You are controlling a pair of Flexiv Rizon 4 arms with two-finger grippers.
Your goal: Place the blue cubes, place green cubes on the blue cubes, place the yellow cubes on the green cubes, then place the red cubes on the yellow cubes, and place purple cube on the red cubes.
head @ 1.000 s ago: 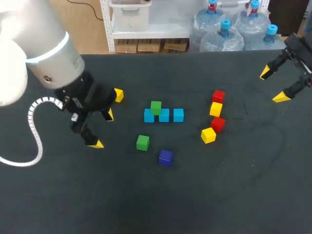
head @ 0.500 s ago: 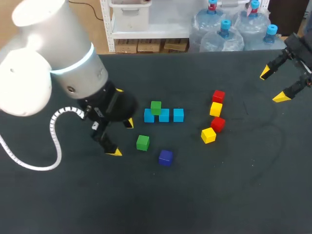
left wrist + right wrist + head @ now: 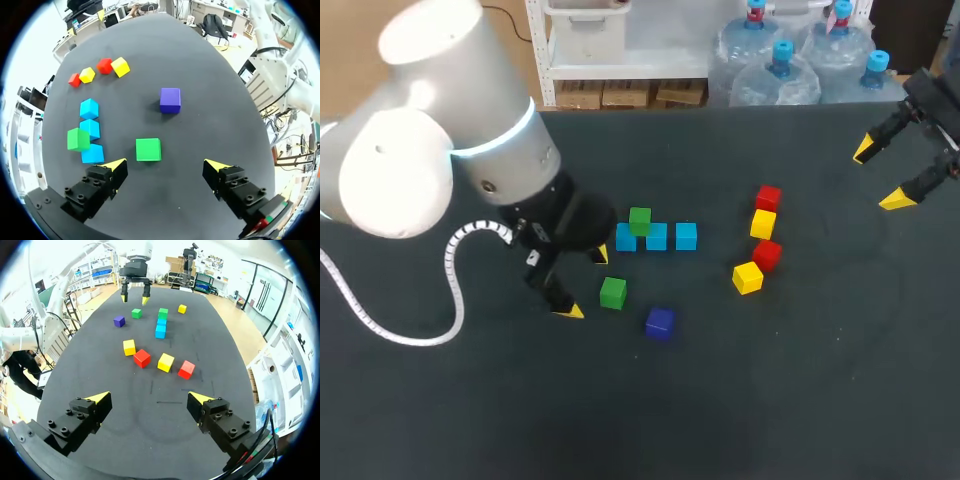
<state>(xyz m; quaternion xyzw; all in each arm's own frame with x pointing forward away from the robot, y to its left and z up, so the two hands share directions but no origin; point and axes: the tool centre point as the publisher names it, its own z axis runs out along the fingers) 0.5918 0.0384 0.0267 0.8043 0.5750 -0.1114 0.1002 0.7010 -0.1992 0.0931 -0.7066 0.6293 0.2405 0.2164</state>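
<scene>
The blue cubes [image 3: 657, 237] sit in a row on the bench [image 3: 800, 380] with one green cube [image 3: 639, 220] on top, the left hand [image 3: 585, 283] hovers released beside the second green cube [image 3: 613, 292], and the yellow cubes [image 3: 763, 224], red cubes [image 3: 768, 197] and purple cube [image 3: 659, 322] lie unstacked

Row of blue cubes [image 3: 657, 238], green cube [image 3: 639, 221] atop, loose green cube [image 3: 613, 292], purple cube [image 3: 659, 322], red cubes [image 3: 768, 197], yellow cubes [image 3: 763, 223]

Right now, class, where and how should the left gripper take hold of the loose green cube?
Grip the loose green cube by two opposite side faces, coming down from above with the open left gripper. It lies flat and alone, apart from the blue cubes and purple cube, so both sides look free.
</scene>
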